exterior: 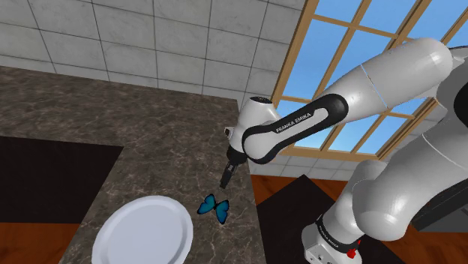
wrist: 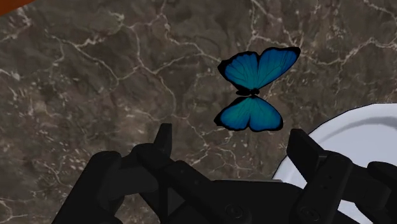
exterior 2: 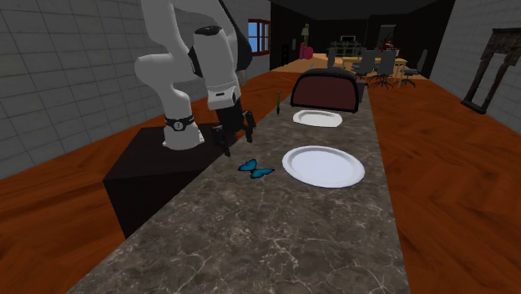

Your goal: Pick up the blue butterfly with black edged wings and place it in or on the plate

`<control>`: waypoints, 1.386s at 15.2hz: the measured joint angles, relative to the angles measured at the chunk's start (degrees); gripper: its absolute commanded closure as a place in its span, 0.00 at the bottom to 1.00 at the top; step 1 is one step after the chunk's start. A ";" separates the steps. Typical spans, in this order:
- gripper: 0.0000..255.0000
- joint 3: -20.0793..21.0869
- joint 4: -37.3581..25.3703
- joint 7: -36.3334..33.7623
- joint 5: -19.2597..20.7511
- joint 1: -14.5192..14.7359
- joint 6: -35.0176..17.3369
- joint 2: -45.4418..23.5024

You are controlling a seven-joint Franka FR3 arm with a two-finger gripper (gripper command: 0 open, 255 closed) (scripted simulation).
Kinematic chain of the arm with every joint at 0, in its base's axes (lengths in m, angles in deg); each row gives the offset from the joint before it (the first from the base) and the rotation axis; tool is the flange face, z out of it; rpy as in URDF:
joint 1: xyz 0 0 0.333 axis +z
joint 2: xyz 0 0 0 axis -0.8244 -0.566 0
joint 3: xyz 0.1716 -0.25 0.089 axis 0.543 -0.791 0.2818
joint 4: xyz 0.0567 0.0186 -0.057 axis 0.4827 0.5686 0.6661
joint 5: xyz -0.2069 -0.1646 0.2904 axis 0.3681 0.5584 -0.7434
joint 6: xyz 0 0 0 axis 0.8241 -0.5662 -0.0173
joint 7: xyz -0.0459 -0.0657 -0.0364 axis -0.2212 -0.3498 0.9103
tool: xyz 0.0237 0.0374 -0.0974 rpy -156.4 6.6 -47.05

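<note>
A: Item one, your counter [wrist: 95, 76]?
B: Dark veined stone, polished smooth.
A: Your plate [exterior: 142, 232]?
B: White, smooth, faintly glossy; its material you cannot tell.
A: Your arm [exterior: 390, 75] and gripper [wrist: 232, 135]?
B: Glossy white shell; matt black.

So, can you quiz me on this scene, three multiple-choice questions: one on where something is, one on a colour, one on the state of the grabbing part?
1. Where does the butterfly lie? A) on the counter beside the plate B) on the plate C) between the jaws
2. What colour is the plate? A) red B) white C) green
3. How do the jaws stand? A) shut on the butterfly B) shut on nothing C) open
Answers: 1 A, counter shows all around it; 2 B, it is plain white; 3 C, they stand apart with nothing between them.
</note>
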 measured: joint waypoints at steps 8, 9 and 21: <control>0.00 0.75 -0.35 2.90 -3.59 1.50 -7.29 -7.55; 0.00 0.82 -0.34 3.03 -3.83 1.58 -7.71 -7.94; 1.00 0.87 -0.33 3.20 -4.04 1.63 -8.09 -8.28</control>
